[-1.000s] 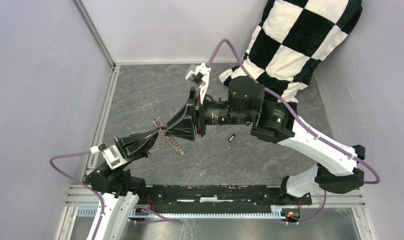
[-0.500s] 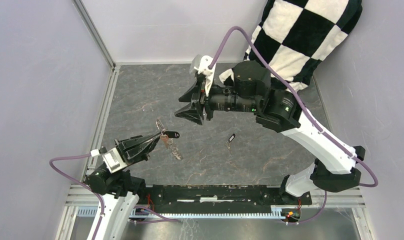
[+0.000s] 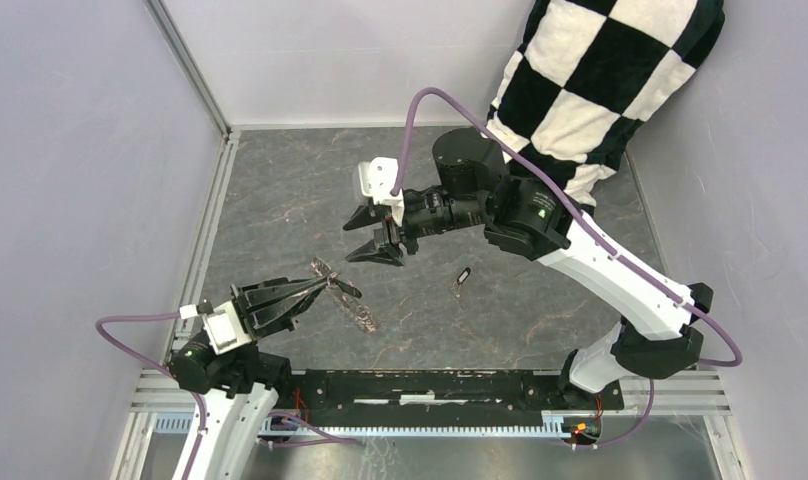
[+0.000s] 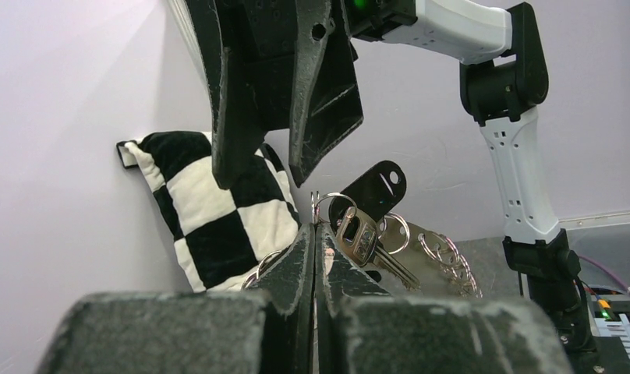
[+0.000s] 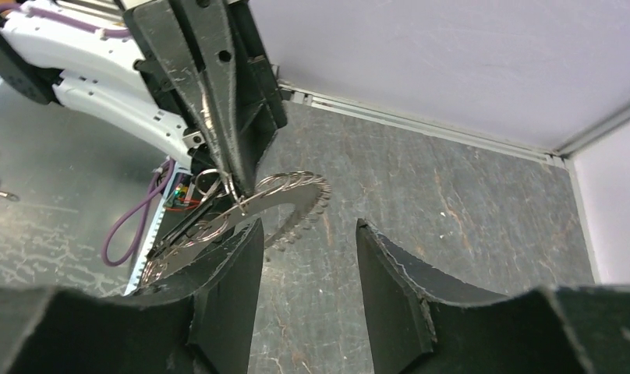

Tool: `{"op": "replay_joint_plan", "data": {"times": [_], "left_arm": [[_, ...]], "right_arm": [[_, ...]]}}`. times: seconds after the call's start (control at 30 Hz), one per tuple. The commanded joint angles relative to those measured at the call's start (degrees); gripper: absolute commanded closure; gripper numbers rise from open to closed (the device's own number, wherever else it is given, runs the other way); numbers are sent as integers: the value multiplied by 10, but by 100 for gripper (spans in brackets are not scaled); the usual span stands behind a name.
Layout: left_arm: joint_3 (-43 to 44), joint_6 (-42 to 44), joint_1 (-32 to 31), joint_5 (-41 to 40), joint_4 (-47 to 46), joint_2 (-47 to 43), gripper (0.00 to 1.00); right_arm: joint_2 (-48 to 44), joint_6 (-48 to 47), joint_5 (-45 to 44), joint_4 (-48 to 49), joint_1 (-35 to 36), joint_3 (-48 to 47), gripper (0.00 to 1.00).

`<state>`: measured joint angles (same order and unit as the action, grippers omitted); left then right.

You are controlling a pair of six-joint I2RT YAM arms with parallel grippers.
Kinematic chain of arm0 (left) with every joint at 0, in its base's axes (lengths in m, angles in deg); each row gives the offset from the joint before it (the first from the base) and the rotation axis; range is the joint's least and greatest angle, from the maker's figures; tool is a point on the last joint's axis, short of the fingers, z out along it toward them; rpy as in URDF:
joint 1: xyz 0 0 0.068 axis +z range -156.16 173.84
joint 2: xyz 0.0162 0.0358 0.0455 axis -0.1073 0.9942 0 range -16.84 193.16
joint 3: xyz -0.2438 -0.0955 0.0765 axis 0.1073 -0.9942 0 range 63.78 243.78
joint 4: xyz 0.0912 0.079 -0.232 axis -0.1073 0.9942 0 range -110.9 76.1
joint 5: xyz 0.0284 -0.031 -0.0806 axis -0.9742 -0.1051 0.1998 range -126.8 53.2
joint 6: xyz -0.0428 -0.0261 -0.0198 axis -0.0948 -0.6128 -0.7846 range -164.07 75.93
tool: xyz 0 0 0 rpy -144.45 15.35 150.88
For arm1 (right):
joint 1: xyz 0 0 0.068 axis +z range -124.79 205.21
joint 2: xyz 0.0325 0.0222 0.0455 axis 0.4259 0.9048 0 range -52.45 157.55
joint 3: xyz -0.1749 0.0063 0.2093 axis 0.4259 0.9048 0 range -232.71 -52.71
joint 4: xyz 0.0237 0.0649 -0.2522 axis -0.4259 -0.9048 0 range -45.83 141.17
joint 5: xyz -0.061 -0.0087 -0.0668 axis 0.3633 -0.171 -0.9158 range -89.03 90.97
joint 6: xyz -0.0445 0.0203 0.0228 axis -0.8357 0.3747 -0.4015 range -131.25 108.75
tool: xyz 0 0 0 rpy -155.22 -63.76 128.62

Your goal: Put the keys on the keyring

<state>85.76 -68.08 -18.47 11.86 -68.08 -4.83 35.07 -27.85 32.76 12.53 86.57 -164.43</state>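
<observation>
Backed off since a second ago, our right gripper [image 3: 350, 242] gapes empty while our left gripper [image 3: 316, 288] pinches the keyring [image 3: 358, 312].

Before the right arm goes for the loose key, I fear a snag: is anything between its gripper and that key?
Nothing visible. The key lies alone on the table; the open right gripper hovers beside it, pointing away toward the keyring held by the left gripper.
</observation>
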Motion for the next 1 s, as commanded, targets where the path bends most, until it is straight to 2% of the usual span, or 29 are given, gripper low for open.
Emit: {"op": "replay_joint_plan", "data": {"times": [0.0,0.6,0.83,0.97], "left_arm": [[27,-23,-1,3,-25,6,98],[31,-12,-1,2,-6,5,98],[30,-5,-1,2,3,3,98],[30,-3,-1,1,5,4,98]], "right_arm": [[-2,-30,60,2,-1,15,48],[3,6,102,46,18,37,59],[11,11,109,47,20,29,70],[12,15,108,47,20,27,73]]}}
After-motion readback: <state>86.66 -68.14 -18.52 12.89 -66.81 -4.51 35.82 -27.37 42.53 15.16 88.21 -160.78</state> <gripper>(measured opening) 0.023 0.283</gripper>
